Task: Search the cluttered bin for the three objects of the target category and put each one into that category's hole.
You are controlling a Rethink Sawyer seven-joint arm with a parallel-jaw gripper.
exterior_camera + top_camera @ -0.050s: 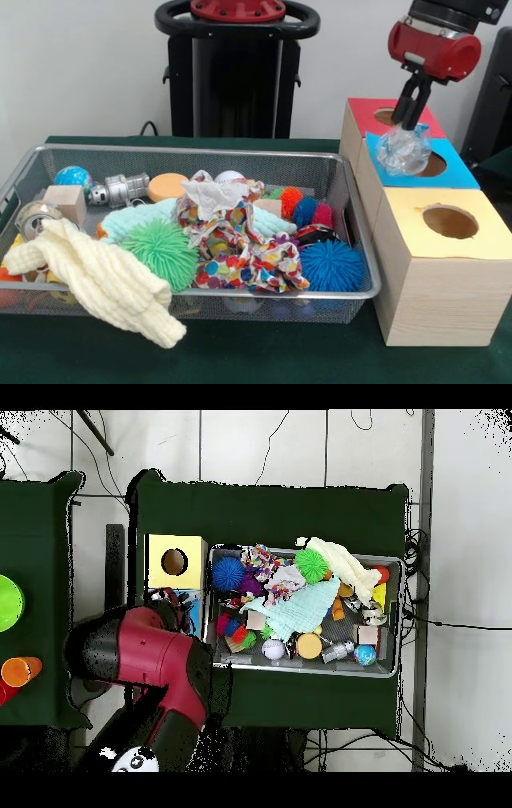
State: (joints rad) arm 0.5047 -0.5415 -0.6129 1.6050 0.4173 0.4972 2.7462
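— What do I have around the work area on my screens?

— From above I see a floor of pale tiles point(270, 444), and thin black cables point(440, 624) lie across it on several sides. The main table carries a dark green cloth point(300, 509).

— Anything beside it?

— Yes, a second table point(40, 544) stands just beside it, also covered in dark green. At its edge I see part of a bright green plate point(6, 602) and, apart from it, an orange cup point(18, 671) lying on its side.

— And from the front camera?

— A plain white wall point(80, 64) behind, and one black cable point(148, 126) that curves up just behind the table's far edge.
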